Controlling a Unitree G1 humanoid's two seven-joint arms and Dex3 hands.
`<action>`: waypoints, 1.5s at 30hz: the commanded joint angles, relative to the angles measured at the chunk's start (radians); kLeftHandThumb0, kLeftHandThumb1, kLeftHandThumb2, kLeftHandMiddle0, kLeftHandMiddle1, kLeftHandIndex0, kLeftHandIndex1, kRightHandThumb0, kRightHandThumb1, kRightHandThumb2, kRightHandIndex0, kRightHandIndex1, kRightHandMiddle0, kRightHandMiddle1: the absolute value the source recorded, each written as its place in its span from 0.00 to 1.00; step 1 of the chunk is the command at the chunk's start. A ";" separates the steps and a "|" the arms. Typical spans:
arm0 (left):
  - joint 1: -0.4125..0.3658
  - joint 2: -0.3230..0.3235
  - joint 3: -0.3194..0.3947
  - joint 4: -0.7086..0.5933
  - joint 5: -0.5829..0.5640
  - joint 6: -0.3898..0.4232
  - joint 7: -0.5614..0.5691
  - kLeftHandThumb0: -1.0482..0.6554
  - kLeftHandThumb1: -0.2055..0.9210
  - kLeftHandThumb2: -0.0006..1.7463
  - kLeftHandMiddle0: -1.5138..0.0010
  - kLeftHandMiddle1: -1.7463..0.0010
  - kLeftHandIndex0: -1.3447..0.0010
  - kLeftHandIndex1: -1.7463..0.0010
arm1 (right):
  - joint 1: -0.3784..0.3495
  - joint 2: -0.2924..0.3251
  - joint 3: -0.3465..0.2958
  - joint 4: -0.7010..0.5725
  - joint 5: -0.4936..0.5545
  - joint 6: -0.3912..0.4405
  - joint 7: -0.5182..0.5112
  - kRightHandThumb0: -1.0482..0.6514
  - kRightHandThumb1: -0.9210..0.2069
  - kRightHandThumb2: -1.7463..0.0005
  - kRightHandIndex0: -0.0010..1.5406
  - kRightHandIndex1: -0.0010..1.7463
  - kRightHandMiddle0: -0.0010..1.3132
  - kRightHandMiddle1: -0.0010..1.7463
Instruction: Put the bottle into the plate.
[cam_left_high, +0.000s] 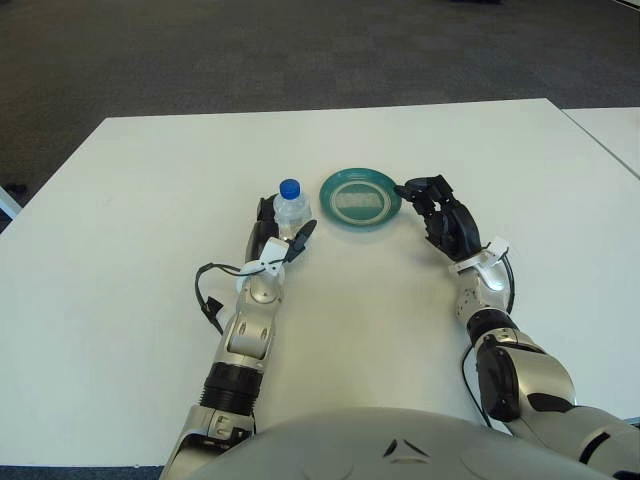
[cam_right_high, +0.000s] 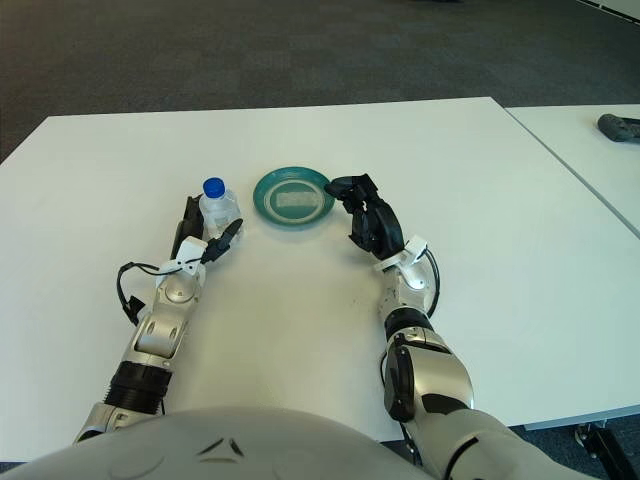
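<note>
Bottle (cam_left_high: 291, 208) stands upright between left hand (cam_left_high: 275, 233) fingers.

Clear bottle (cam_left_high: 291, 211) with blue cap, teal plate (cam_left_high: 360, 197), white table (cam_left_high: 150, 200).

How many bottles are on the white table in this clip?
1. A small clear plastic bottle with a blue cap stands upright between the left hand's fingers, just left of the round teal plate. No others show; the right hand is by the plate's right rim.
</note>
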 joint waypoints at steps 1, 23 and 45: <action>-0.027 -0.001 0.013 0.027 0.003 -0.026 0.031 0.03 1.00 0.14 0.77 0.98 1.00 0.50 | 0.070 -0.005 -0.010 0.032 0.003 -0.024 -0.007 0.20 0.00 0.53 0.29 0.44 0.09 0.66; -0.119 -0.032 0.025 0.170 0.063 -0.112 0.241 0.34 0.45 0.76 0.25 0.00 0.54 0.00 | 0.126 0.010 -0.034 -0.029 0.075 -0.006 0.074 0.21 0.00 0.55 0.29 0.50 0.11 0.67; -0.098 -0.010 0.016 0.115 0.043 -0.155 0.148 0.34 0.44 0.77 0.21 0.00 0.53 0.00 | 0.183 0.023 -0.025 -0.057 0.065 -0.051 0.072 0.20 0.00 0.52 0.28 0.48 0.14 0.68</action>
